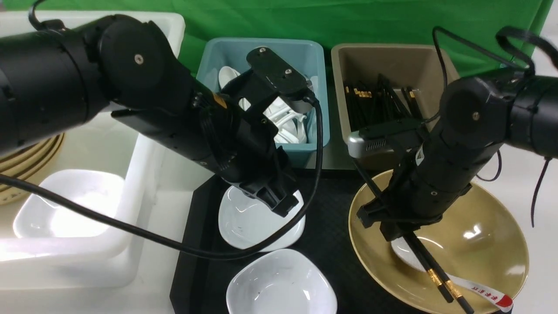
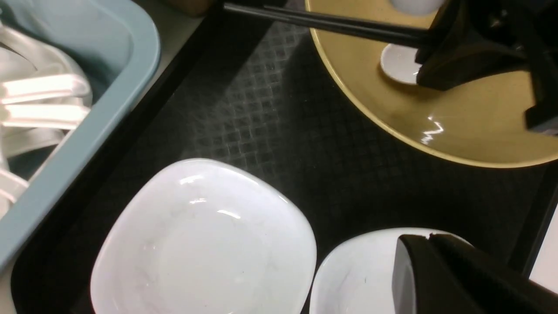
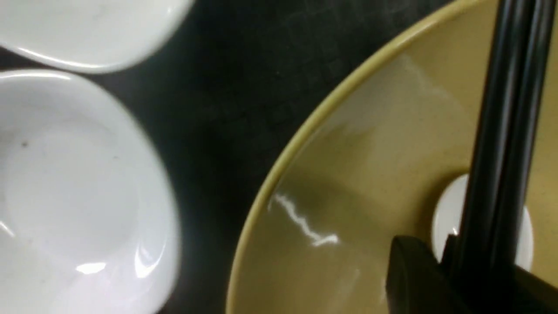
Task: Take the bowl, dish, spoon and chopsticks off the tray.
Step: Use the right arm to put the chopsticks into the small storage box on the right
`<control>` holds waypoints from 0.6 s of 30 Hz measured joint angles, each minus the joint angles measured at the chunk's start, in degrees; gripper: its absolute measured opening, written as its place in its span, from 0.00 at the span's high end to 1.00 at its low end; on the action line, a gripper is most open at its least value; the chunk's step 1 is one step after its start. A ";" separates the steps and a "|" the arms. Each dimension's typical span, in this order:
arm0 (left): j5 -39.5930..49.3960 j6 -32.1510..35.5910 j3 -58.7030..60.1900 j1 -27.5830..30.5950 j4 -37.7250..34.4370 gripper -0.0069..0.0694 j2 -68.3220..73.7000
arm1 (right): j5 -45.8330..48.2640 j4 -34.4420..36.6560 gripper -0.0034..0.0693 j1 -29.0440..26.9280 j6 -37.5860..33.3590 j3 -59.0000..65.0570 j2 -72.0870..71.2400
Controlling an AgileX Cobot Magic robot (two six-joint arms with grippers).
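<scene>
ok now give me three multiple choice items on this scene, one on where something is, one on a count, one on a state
1. Where does the spoon lie?
A. on the bare tray
B. in the bowl
C. held up in the air

2. How many white dishes sit on the tray?
A. one
B. two
C. four

3. What is the right gripper doing?
A. standing open above the tray
B. gripping the bowl's rim
C. closed on the chopsticks

Answers:
1 B: its scoop lies inside the bowl, with the handle resting on the rim.
2 B: one sits below the left gripper, another nearer the camera.
3 C: the chopsticks run between its fingers in the right wrist view.
</scene>
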 joint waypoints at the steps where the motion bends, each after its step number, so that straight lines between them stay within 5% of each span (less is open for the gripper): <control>1: 0.00 0.00 0.00 0.00 -0.04 0.89 0.02 | 0.80 0.06 0.86 0.00 -0.55 -0.41 -0.61; 8: -4.83 0.05 0.00 0.00 -1.58 0.89 0.07 | 3.64 0.40 0.86 -2.54 -3.05 -8.65 -4.08; 18: -34.62 0.29 -1.16 -0.05 -8.98 0.89 0.29 | -2.10 0.30 0.86 -16.06 -6.66 -42.13 15.33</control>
